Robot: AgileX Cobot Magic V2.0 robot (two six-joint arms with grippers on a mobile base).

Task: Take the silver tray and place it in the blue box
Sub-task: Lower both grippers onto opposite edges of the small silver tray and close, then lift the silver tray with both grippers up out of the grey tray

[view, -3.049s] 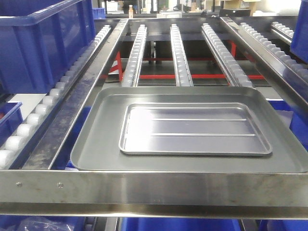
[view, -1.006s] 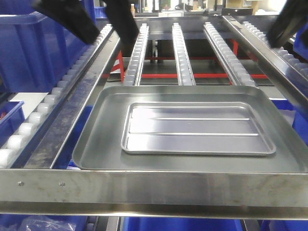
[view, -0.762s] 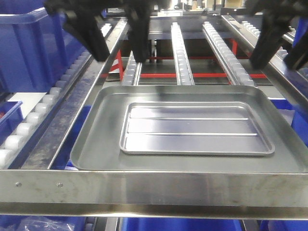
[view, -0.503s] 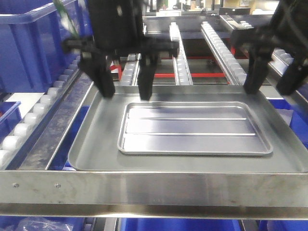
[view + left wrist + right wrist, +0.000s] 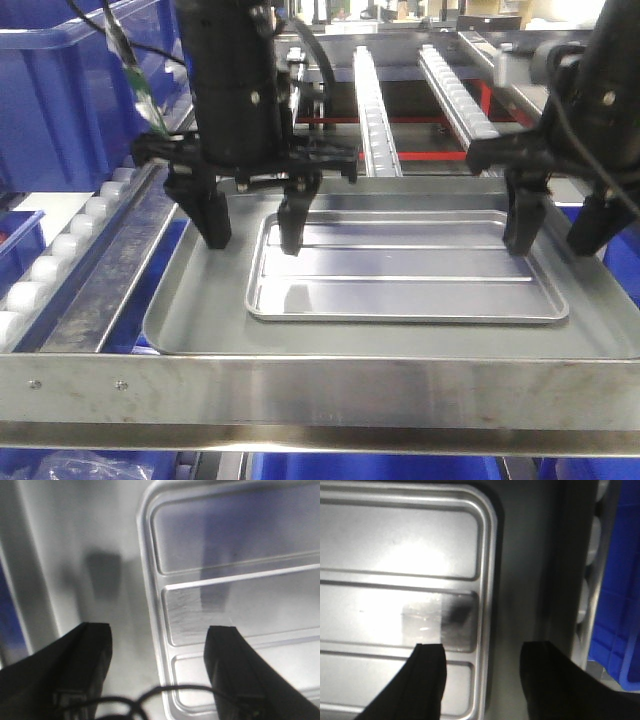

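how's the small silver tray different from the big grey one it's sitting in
Size: the silver tray is smaller and lies inside the grey tray, which frames it on all sides. Finish: the silver tray is bright and mirror-like; the grey tray is duller and matte. Floor: the silver tray has two long raised ridges; the grey tray's floor is flat. Both are shallow, rectangular metal trays with rounded corners, lying flat.
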